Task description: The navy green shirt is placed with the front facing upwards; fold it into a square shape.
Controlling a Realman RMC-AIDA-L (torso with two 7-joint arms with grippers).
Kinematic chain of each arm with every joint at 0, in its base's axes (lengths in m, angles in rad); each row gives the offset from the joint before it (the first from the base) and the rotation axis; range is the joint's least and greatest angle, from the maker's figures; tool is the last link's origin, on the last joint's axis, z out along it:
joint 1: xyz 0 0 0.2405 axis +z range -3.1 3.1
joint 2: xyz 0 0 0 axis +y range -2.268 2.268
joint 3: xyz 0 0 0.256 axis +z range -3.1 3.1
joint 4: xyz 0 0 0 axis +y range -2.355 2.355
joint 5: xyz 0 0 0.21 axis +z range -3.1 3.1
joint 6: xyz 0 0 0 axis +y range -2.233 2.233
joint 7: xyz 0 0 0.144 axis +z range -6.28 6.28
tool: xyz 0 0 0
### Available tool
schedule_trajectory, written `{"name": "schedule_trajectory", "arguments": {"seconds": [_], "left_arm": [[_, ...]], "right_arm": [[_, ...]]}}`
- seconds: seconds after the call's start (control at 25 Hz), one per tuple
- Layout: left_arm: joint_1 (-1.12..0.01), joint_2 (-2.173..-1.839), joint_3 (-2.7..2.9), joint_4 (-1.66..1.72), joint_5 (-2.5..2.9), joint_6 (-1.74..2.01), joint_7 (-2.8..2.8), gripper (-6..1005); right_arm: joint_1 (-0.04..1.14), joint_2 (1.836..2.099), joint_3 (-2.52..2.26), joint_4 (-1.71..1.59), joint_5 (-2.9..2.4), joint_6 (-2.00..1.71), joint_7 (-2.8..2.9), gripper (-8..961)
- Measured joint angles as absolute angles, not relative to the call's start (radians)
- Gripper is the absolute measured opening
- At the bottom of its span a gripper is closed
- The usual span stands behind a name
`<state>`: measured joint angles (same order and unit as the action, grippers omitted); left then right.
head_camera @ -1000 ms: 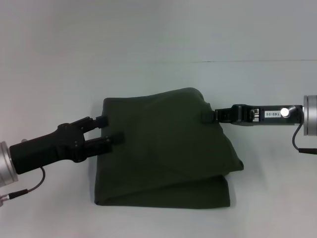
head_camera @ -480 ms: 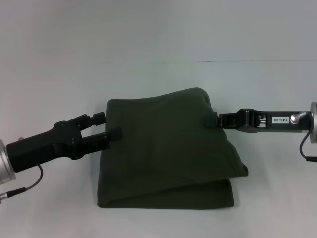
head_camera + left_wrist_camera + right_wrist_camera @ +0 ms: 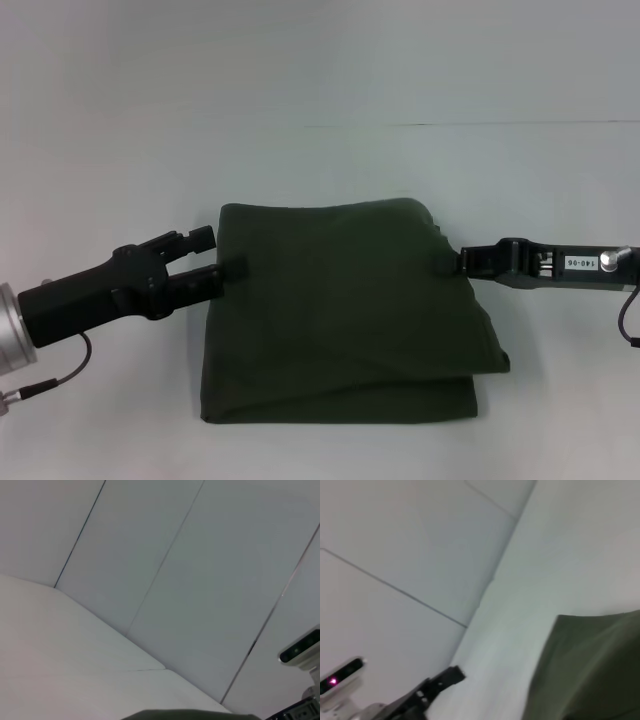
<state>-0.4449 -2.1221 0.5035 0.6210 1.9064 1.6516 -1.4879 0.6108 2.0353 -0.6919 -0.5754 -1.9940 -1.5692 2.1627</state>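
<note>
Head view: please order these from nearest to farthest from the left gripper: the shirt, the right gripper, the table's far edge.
1. Shirt, touching the left gripper at its left edge.
2. Table's far edge, behind.
3. Right gripper, at the shirt's right edge.

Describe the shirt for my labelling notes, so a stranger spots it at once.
On the white table, midway between the left gripper and right gripper, lies the navy green shirt. It is the only cloth there: dark olive, folded into a rough square.
</note>
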Motion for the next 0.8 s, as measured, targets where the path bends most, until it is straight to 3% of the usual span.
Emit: {"name": "schedule_trajectory", "arguments": {"seconds": [0.8], "left_arm": [[-0.454, -2.124, 0.503, 0.614, 1.907, 1.628, -1.488, 887]], "right_arm": [[0.581, 2.049, -0.702, -0.570, -2.101, -1.363, 2.144, 37]]}}
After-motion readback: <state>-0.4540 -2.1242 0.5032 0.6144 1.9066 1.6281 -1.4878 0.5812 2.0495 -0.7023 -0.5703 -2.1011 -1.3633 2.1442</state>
